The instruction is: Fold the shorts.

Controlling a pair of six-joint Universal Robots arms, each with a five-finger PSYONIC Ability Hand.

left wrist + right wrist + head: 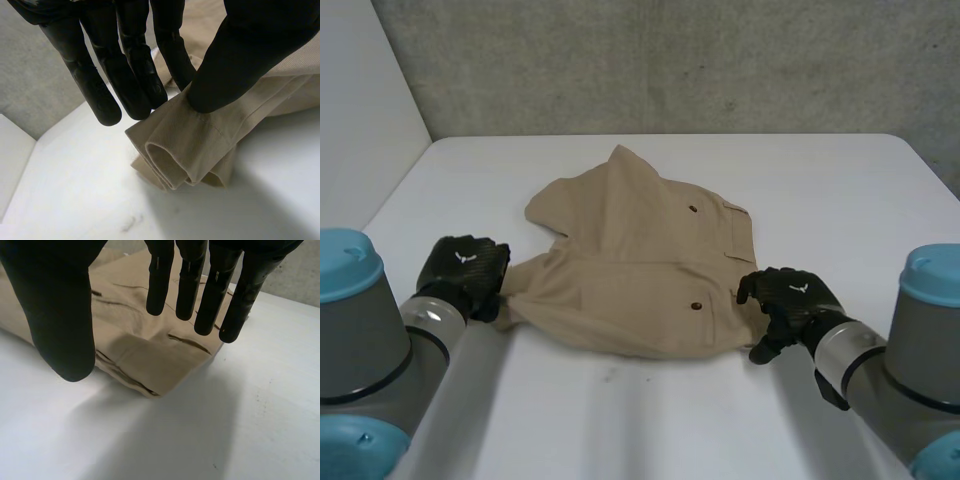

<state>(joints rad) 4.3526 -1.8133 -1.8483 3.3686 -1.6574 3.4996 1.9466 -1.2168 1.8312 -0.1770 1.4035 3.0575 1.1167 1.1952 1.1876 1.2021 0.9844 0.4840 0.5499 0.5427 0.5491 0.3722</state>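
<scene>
A white table (650, 420) stands before a grey concrete wall (670, 60), and the tan shorts (630, 260) lie rumpled and partly doubled over at its middle, 2 dark buttons showing on top. The left hand (465, 268) is at the shorts' left end, where its thumb (240, 50) and a finger pinch the bunched hem, which is raised off the table. The right hand (795, 300) hovers over the shorts' near right corner, its fingers (190, 285) straight and spread with the thumb held wide, holding nothing.
</scene>
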